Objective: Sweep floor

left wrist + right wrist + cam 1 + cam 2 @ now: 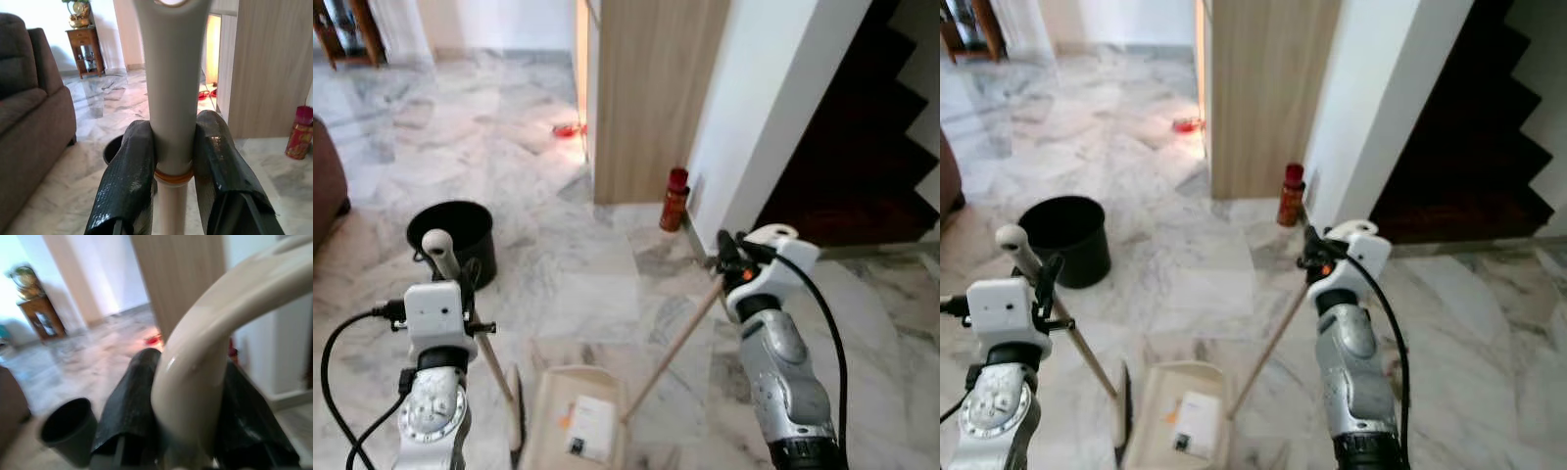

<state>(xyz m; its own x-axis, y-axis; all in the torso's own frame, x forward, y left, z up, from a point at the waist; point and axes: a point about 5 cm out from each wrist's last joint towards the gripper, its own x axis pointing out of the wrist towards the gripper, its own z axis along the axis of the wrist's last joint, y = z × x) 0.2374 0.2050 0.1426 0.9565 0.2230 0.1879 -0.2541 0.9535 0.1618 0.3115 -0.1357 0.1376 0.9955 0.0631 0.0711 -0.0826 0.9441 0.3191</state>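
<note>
My left gripper (460,277) is shut on the cream handle of a broom (443,248); its wooden stick runs down to the dark broom head (516,416) on the floor. In the left wrist view both black fingers (128,181) clamp the broom's handle (171,98). My right gripper (732,257) is shut on the curved cream handle of the dustpan (771,235), whose wooden pole (675,345) slants down to the cream dustpan tray (548,411). A white paper scrap (590,426) lies in the tray. The right wrist view shows fingers (129,401) around that handle (215,333).
A black bucket (453,238) stands on the marble floor ahead to the left. A red can (674,199) sits by the white wall corner (754,127) and wooden panel (651,88). A dark stairway (871,137) opens at right. A brown sofa (29,122) is at left.
</note>
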